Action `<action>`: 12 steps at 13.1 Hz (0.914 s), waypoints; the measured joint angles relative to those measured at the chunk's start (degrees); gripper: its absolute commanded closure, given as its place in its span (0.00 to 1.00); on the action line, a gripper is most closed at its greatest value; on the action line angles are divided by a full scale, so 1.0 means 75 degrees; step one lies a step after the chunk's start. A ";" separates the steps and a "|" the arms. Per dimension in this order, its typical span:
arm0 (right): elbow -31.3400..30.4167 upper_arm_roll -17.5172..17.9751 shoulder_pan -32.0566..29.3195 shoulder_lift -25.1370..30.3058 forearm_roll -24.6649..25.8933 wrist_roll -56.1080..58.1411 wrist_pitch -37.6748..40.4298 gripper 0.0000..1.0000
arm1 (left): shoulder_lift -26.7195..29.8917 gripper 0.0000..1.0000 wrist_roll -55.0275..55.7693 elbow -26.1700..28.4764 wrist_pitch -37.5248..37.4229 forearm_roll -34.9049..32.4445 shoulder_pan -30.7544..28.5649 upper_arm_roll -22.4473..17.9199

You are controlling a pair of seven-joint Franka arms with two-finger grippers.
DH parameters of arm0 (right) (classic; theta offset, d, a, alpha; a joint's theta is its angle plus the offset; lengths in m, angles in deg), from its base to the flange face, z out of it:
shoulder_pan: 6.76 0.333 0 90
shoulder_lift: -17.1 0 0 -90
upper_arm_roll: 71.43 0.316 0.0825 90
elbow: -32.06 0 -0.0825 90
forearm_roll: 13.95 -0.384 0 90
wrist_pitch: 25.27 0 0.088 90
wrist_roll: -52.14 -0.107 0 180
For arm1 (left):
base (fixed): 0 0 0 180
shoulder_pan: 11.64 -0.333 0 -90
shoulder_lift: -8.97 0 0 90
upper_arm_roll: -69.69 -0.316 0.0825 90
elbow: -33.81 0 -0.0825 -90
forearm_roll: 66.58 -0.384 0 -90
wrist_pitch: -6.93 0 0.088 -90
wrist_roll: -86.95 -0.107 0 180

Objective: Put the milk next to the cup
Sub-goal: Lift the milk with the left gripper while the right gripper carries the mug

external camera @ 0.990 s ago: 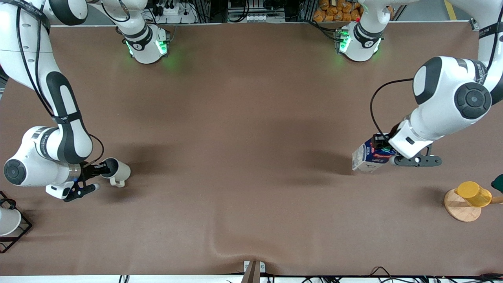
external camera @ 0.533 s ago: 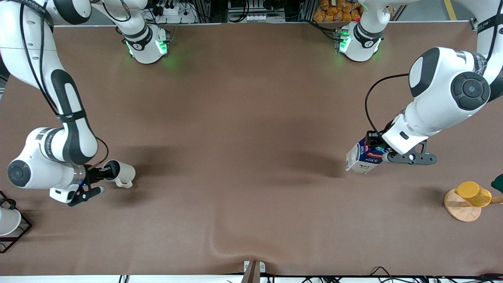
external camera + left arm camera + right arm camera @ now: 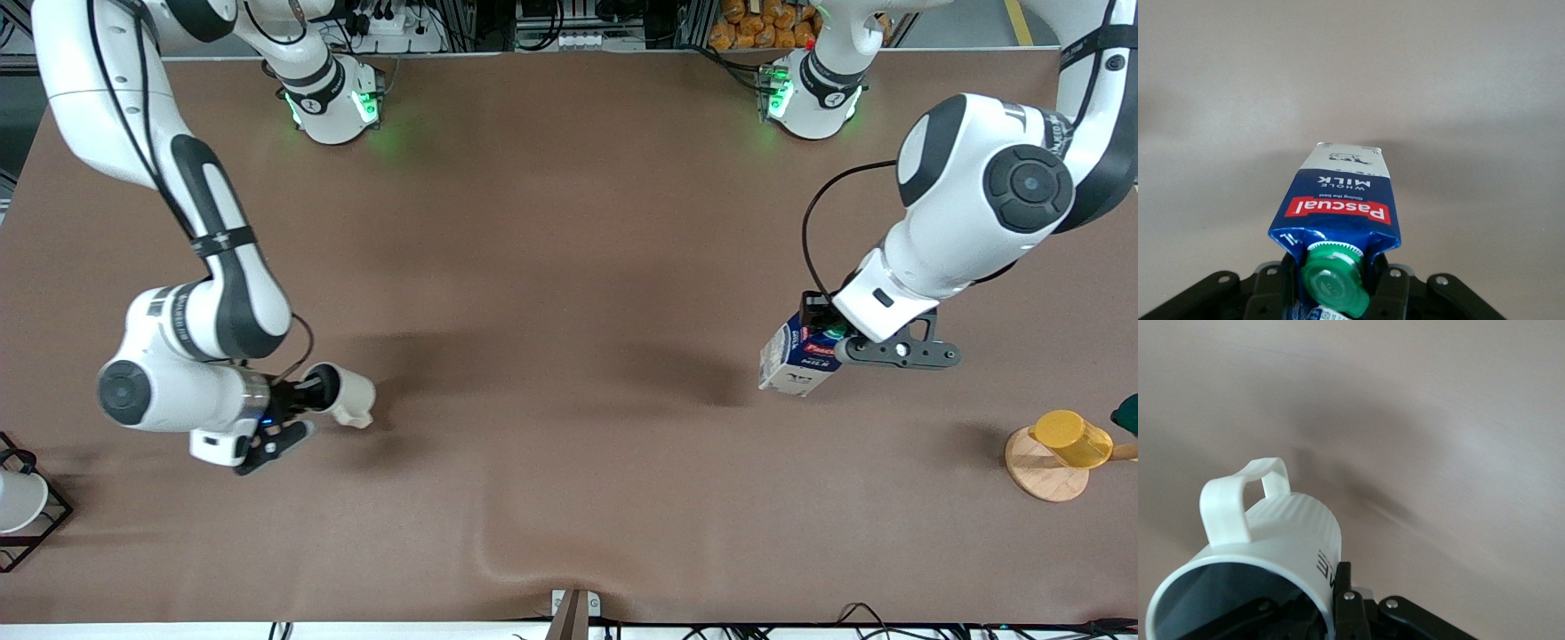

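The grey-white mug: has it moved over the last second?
Yes. The mug, held in the right gripper, moved away from the wire rack, toward the table's middle.

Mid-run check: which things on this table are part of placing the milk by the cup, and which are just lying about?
In the job:
- milk, held by the left gripper
- cup, held by the right gripper

Lying about:
- yellow cup on a wooden stand
- white cup in a black wire rack

Both arms glossy white with black joint covers and black bands carrying white lettering. Thin black cables run along the links. Bases near the table's (image 3: 569,222) top edge glow green. Left hand (image 3: 822,342) and right hand (image 3: 298,404) black, with silver screws on their brackets.
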 measured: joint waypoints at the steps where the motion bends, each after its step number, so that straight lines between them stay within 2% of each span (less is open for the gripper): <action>1: 0.0000 0.0059 0.0291 -0.0004 -0.0002 -0.0005 -0.0048 1.00 | 0.0000 0.76 0.0019 -0.0038 -0.0103 0.0000 0.0044 0.0023; 5: 0.0000 0.0078 0.1614 -0.0202 -0.0002 -0.0101 -0.0947 1.00 | 0.0028 0.76 0.0068 -0.0204 -0.0591 0.0000 0.0059 0.0061; 7: 0.0107 0.0084 0.1998 -0.0319 -0.0002 -0.0089 -0.1178 1.00 | 0.0035 0.74 0.0419 -0.0240 -0.0886 0.0000 0.0059 0.0062; 9: 0.0491 0.0067 0.2549 -0.0547 0.0017 -0.0067 -0.1192 1.00 | 0.0041 0.74 0.0702 -0.0245 -0.1048 0.0000 0.0061 0.0067; 12: 0.1212 -0.0277 0.3651 -0.1067 0.0040 -0.0099 -0.1311 1.00 | 0.0129 0.74 0.0987 -0.0274 -0.1243 0.0002 0.0062 0.0115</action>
